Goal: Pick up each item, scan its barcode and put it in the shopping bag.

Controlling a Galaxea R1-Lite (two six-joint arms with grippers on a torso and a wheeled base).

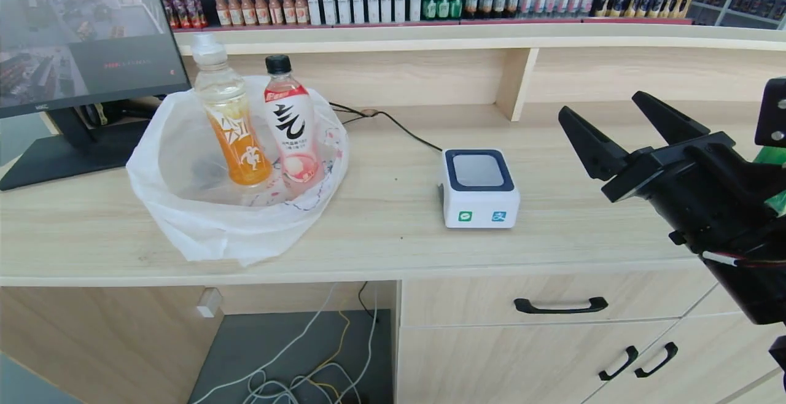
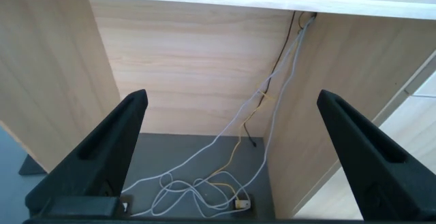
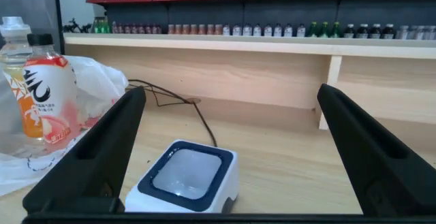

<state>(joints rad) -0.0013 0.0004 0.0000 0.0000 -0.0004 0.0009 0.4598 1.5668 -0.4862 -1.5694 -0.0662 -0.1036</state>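
Orange bottle (image 1: 236,140) and pink bottle (image 1: 293,140) stand in the shopping bag (image 1: 202,232).
Right end effector (image 1: 600,104) hovers open near the scanner (image 1: 479,188); left end effector (image 2: 231,98), in front of the counter (image 1: 399,250), gapes too.

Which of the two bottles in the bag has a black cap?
The pink bottle, the one nearer the scanner; the orange bottle beside it has a pale cap.

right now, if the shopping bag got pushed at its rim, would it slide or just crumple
Probably crumple: the shopping bag is thin, wrinkled film, slumped open. The orange bottle and pink bottle standing inside likely anchor it, though, tall and narrow, they might tip.
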